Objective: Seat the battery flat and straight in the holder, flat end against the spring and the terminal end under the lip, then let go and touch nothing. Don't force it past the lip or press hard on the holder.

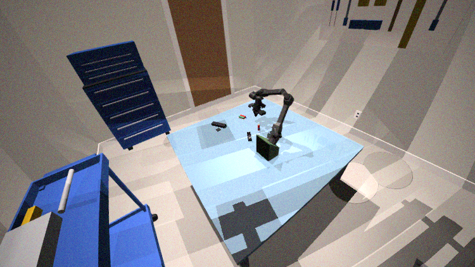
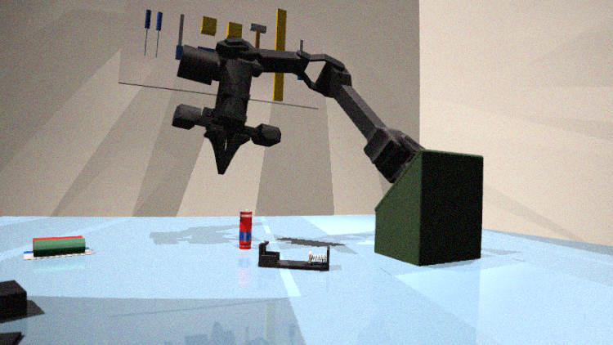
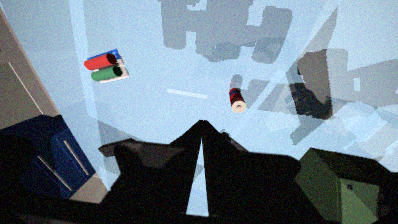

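The battery (image 1: 258, 127) (image 2: 245, 230) (image 3: 236, 100) is red with a blue band and stands upright on the table. The black holder (image 1: 249, 136) (image 2: 295, 264) lies on the table close to the battery; in the exterior view its coil spring (image 2: 318, 257) is at the right end and a raised lip end is at the left. The holder is empty. It is not made out in the wrist view. My gripper (image 2: 221, 172) (image 3: 202, 123) points down, shut with its fingertips together and nothing between them. It hangs well above the table, clear of battery and holder.
A red and a green cylinder lie on a small white and blue base (image 1: 242, 116) (image 2: 59, 253) (image 3: 116, 78). A black block (image 1: 218, 124) (image 2: 11, 298) and a small dark piece (image 1: 218, 130) lie farther off. The green arm base block (image 1: 266, 148) (image 2: 449, 208) (image 3: 340, 185) stands beyond the holder.
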You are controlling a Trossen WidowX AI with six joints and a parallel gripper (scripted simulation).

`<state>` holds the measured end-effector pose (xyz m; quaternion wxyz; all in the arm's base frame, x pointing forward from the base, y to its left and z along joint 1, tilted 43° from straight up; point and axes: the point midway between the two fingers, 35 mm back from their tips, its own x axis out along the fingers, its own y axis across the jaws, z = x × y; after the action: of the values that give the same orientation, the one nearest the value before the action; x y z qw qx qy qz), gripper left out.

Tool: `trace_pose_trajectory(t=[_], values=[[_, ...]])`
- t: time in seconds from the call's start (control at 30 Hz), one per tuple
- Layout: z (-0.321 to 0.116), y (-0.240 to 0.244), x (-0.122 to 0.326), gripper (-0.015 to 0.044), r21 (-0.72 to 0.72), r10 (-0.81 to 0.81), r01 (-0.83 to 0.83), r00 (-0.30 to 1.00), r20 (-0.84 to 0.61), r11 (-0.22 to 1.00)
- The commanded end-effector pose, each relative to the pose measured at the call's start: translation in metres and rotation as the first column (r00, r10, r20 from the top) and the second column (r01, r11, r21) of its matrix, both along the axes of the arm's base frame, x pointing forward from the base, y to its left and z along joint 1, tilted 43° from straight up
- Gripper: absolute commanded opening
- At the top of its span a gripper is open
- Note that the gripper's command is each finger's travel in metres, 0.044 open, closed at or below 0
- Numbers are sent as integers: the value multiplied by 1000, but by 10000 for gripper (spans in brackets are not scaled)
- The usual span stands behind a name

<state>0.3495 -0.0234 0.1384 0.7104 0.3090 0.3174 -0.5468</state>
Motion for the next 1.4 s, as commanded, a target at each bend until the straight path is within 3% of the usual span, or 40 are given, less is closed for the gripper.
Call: trace_pose_trajectory(t=[0.0, 0.27, 0.57, 1.37], values=[[-9, -2, -1, 0, -96, -119, 114, 992, -47, 989], [-14, -5, 0, 0, -96, -119, 114, 992, -47, 989], [-67, -55, 5, 0, -99, -119, 114, 992, -46, 989], [-67, -59, -24, 0, -100, -119, 114, 992, -47, 988]])
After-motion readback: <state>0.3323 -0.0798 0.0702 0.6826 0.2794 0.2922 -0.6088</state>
